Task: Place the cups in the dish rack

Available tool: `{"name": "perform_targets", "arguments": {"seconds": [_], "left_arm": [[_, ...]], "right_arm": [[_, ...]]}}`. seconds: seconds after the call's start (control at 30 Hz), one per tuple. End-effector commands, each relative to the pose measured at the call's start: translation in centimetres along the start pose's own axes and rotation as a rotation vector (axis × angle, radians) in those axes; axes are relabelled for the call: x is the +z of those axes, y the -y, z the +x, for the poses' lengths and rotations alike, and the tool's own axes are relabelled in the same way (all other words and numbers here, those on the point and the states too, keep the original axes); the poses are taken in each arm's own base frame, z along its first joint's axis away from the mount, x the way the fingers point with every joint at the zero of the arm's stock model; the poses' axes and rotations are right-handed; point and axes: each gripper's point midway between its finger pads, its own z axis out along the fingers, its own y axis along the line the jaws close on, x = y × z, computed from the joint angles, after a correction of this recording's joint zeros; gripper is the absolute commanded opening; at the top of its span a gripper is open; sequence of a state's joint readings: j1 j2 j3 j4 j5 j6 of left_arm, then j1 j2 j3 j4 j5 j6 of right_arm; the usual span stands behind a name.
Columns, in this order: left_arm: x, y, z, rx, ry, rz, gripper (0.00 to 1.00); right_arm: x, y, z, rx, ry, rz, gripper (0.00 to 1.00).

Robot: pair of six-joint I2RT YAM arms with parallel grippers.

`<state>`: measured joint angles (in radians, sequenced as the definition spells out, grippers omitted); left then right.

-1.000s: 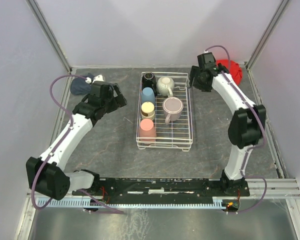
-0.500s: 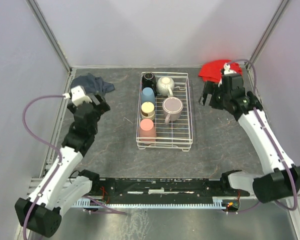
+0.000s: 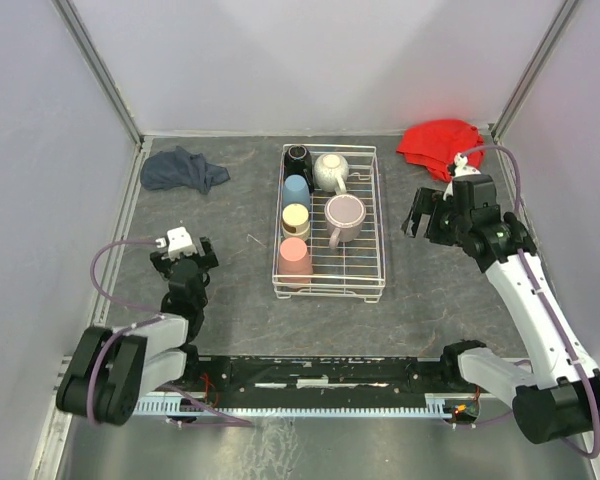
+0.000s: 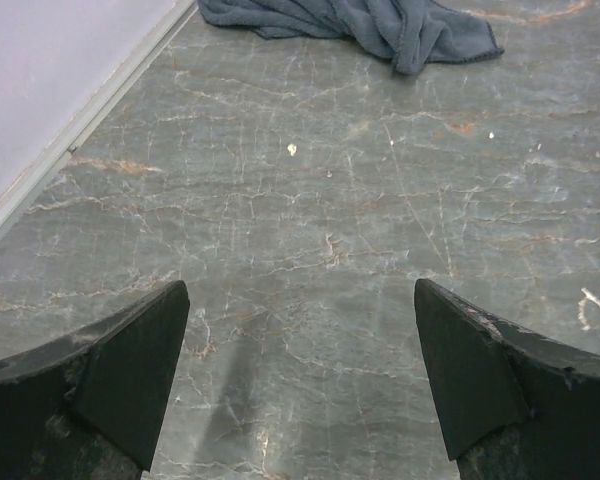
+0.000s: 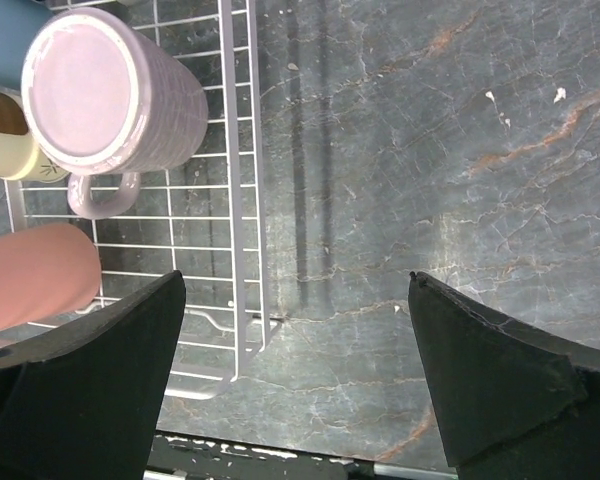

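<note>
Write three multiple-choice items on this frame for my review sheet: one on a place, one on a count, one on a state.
1. Where on the table does the red cloth lie?
A) near left corner
B) far right corner
C) centre

2. How many cups are in the dish rack?
A) three
B) four
C) six

3. How is the right end effector?
A) open, holding nothing
B) shut on the pink mug
C) shut on a cloth

Answers:
1 B, it lies beyond the right arm, against the back wall.
2 C, four sit in the left column and two beside them.
3 A, its jaws stand wide apart with nothing gripped between them.
</note>
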<state>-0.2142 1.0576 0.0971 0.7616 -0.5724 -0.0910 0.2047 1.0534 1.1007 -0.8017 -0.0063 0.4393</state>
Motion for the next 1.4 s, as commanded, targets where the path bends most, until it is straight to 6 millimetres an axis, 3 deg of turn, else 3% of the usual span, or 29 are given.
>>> {"name": "perform_targets", "arguments": {"seconds": [0.0,0.2,0.27,0.4,0.5,0.6,0.8,1.0,1.07,1.37], "left_arm": [[0.0,0.1,-5.2,-0.089,0.288,0.033,0.99],[1.8,1.3,-2.7,-0.034,0.242,0.073,0.99],[2.2,1.7,-3.1,-0.027,0.267,0.08,0.99],[4.1,3.7,-1.7,0.054,0.149,0.143,0.99],[5.5,3.3,-1.1,0.019,0.084,0.155,0.99],[5.9,3.1,-1.1,0.003,0.078,0.16,0.99],[5.9,3.1,-1.1,0.002,0.079,0.16,0.99],[5.8,3.0,-1.2,0.003,0.081,0.158,0.99],[5.8,3.0,-1.1,0.004,0.079,0.158,0.99],[5.8,3.0,-1.1,0.003,0.08,0.158,0.99]], "right_arm": [[0.6,1.2,0.0,-0.007,0.032,0.048,1.0],[2.6,4.0,-0.3,-0.037,0.111,0.173,1.0],[3.8,4.2,-0.7,-0.114,0.16,0.158,1.0],[4.7,7.1,-1.7,-0.217,0.312,0.271,1.0],[6.1,8.3,-1.9,-0.273,0.439,0.301,1.0],[8.0,10.0,-1.2,-0.243,0.453,0.348,1.0],[12.2,10.8,0.0,-0.271,0.417,0.298,1.0],[14.7,11.1,-1.3,-0.263,0.507,0.27,1.0],[16.2,11.4,-0.3,-0.27,0.478,0.244,1.0],[16.4,11.8,-0.1,-0.259,0.507,0.243,1.0]]}}
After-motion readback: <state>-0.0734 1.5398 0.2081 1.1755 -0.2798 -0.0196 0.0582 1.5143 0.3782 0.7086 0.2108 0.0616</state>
